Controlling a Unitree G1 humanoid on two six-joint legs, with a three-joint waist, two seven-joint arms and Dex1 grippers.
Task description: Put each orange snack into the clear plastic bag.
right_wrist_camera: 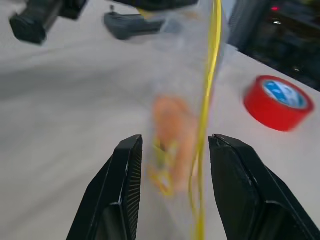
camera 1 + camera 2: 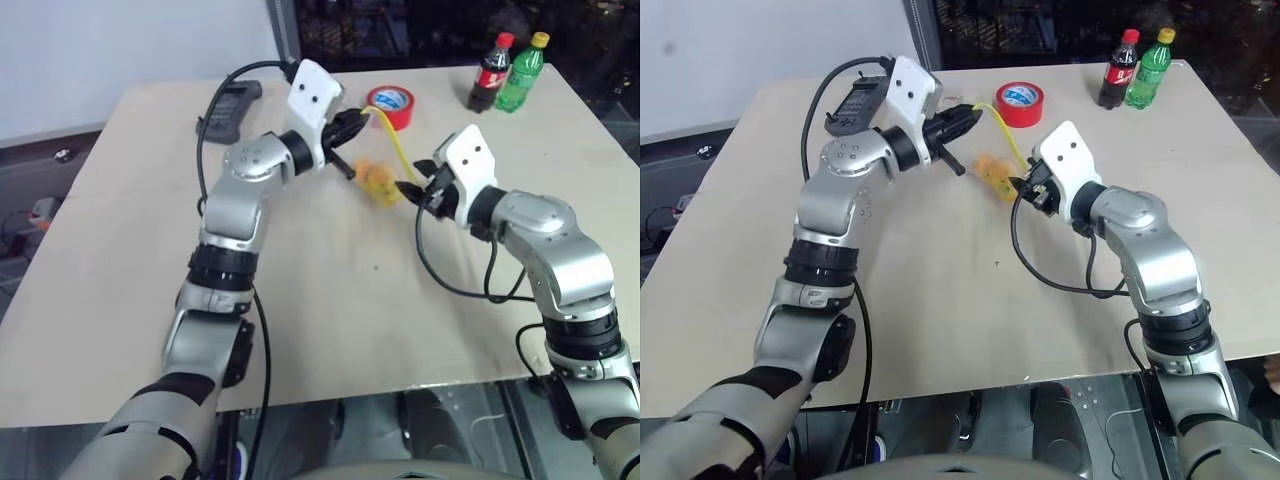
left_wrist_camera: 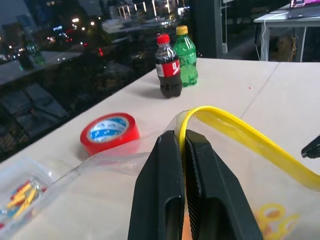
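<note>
Snacks sit low inside the bag, which hangs in the air over the tabletop. I think both are in, but I see only one orange blob through the crinkly plastic, so I cannot count them.

The left claw is squeezed tight on the top edge of the bag, right by the yellow strip. That holds the bag up, so its weight pulls it down straight and the snacks slide to the bottom.

The right claw is part way open, with one finger on each side of the bag and its strip. I cannot tell if the fingers touch the plastic yet. I think it stands there to pinch the strip or take hold of the other end.

The bottom of the bag is hard to make out from the head camera. The red tape and two bottles stand well behind. A small clear box with coloured bits is cut off at the edge of the left wrist view.
</note>
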